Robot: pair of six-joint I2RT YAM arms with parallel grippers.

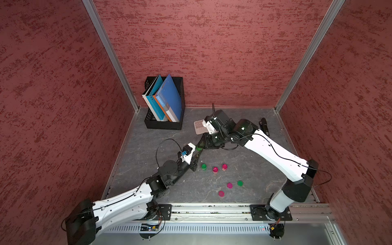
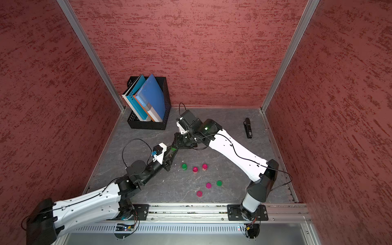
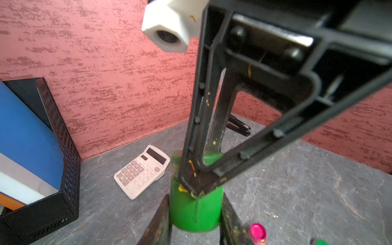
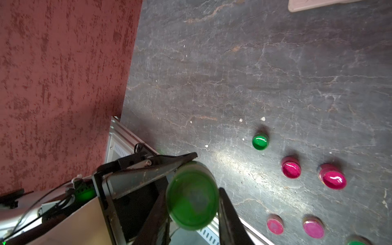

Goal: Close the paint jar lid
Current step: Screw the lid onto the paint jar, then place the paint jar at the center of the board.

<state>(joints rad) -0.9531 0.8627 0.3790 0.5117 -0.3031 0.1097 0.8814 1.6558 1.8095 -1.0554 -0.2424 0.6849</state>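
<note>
The left gripper point(image 3: 195, 203) is clamped on the green paint jar point(image 3: 195, 216). The right gripper point(image 4: 192, 197) is clamped on the lid point(image 4: 191, 209) atop the jar, over the middle of the surface point(image 1: 244, 161).

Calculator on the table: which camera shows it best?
The left wrist view: the whole calculator lies in sight, keys and display included. In a top view the right arm hides part of the calculator. The right wrist view catches only its edge at the frame border.
</note>
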